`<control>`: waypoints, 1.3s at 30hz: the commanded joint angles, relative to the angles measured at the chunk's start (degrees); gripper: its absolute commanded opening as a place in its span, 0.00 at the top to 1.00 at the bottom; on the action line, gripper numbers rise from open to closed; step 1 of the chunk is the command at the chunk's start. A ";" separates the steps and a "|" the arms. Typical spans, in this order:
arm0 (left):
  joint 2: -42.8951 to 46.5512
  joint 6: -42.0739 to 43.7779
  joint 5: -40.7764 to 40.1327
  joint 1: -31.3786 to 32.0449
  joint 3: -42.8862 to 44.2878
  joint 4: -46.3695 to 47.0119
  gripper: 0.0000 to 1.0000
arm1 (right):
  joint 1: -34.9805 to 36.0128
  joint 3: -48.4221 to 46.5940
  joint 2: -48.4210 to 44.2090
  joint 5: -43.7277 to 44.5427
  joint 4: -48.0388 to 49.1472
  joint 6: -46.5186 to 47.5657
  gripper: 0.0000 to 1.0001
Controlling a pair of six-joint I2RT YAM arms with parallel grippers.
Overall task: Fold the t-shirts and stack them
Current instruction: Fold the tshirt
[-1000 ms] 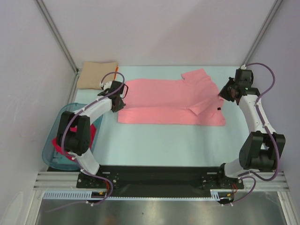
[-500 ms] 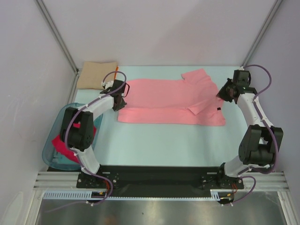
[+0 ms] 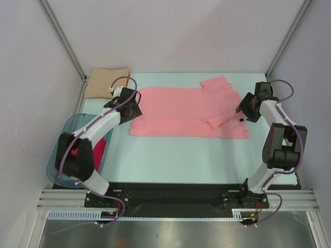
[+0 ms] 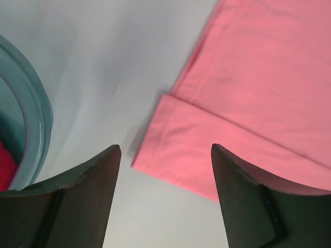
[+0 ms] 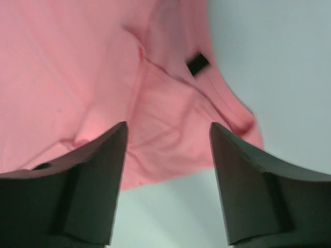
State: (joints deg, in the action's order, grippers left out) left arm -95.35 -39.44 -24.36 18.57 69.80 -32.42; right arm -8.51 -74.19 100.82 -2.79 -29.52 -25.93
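Both arms have shifted: the left elbow has swung out over the teal tub [image 3: 52,166], and the right gripper [image 3: 244,109] has closed in on the shirt. In the tub, a crimson-pink t-shirt [image 3: 99,149]. At the far corner, a folded tan t-shirt [image 3: 106,82]. The left gripper [image 3: 132,109] is spread wide above the hem corner of the salmon-pink t-shirt [image 3: 186,111]. That shirt lies flat mid-table [image 3: 170,155], 1 sleeve folded over. The right gripper gapes above the dark label [image 5: 197,63].
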 commanded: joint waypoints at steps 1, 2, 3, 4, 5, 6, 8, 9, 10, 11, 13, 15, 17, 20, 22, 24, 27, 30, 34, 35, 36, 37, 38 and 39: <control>10.61 0.33 7.03 1.38 -6.67 0.78 0.24 | -0.27 4.13 -9.83 7.51 -6.16 0.35 0.31; 11.93 0.16 7.74 1.38 -8.61 2.26 0.24 | -0.36 5.71 -13.24 8.58 -6.86 0.79 0.21; 14.73 -0.54 9.75 1.30 -12.28 3.15 0.25 | -1.15 9.12 -15.45 9.28 -7.48 0.62 0.21; 15.71 -0.81 10.73 1.30 -13.89 4.11 0.28 | -1.85 11.59 -17.47 7.99 -7.05 0.45 0.21; 16.68 -1.16 11.35 1.30 -15.21 5.60 0.32 | -2.73 13.70 -21.41 6.93 -6.00 -0.43 0.21; 17.73 -2.47 11.70 1.30 -17.40 6.23 0.33 | -4.30 18.08 -23.02 6.05 -5.12 -0.96 0.23; 17.83 -3.53 13.02 1.21 -19.34 8.07 0.34 | -5.54 21.18 -25.92 3.32 -3.54 -2.36 0.27; 17.83 -4.76 13.63 1.21 -20.57 8.34 0.34 | -6.68 22.76 -28.37 1.31 -2.40 -2.89 0.28; 17.22 -5.46 14.77 1.12 -21.10 8.60 0.33 | -7.39 25.13 -29.52 -0.45 -1.86 -3.50 0.30; 16.96 -6.69 14.95 1.12 -21.63 8.95 0.31 | -8.00 26.37 -30.49 -1.51 -0.64 -4.21 0.30; 15.73 -8.01 15.31 0.95 -23.04 9.57 0.30 | -9.84 28.13 -32.34 -4.05 0.07 -4.83 0.30; 15.02 -9.42 15.13 0.42 -24.44 10.71 0.29 | -10.73 30.86 -32.96 -5.29 2.09 -5.09 0.30; 14.58 -10.65 13.56 -0.28 -25.24 11.41 0.29 | -11.78 32.44 -32.35 -6.96 3.32 -5.09 0.29; 13.53 -10.92 11.71 -0.81 -26.56 13.69 0.30 | -12.40 34.28 -31.03 -8.29 4.99 -4.74 0.29; 12.04 -10.92 11.62 -1.16 -26.30 14.84 0.32 | -12.67 35.25 -30.68 -9.07 6.83 -4.57 0.28; 10.10 -10.83 11.18 -1.34 -26.03 15.11 0.37 | -12.93 36.22 -30.07 -9.95 9.29 -4.91 0.28; 9.13 -11.18 10.65 -1.78 -26.20 15.90 0.44 | -13.02 36.75 -27.70 -10.75 12.02 -5.62 0.28; 9.13 -11.36 9.86 -2.04 -26.47 16.60 0.44 | -13.37 37.10 -24.62 -11.89 14.48 -7.02 0.28; 8.69 -11.18 8.55 -2.13 -26.03 17.13 0.47 | -13.46 37.72 -22.07 -11.54 17.56 -7.99 0.33; 8.52 -10.92 8.37 -2.22 -25.86 17.22 0.46 | -13.46 37.81 -21.63 -11.54 18.00 -8.25 0.34; 8.34 -10.83 8.28 -2.31 -25.77 17.13 0.45 | -13.46 37.81 -21.02 -11.45 18.27 -8.26 0.34; 8.17 -10.92 8.10 -2.39 -25.77 17.04 0.43 | -13.46 38.07 -20.92 -11.36 18.44 -8.26 0.35; 8.08 -11.01 8.10 -2.48 -25.85 17.04 0.43 | -13.46 38.16 -20.84 -11.28 18.70 -8.26 0.36; 8.08 -11.10 8.01 -2.48 -26.29 17.13 0.43 | -13.55 38.33 -20.92 -10.84 18.79 -8.26 0.37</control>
State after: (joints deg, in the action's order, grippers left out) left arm -86.87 -49.58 -14.52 16.67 43.55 -16.82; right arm -21.65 -36.42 79.53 -13.85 -13.96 -33.50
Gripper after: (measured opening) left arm 0.567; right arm 0.641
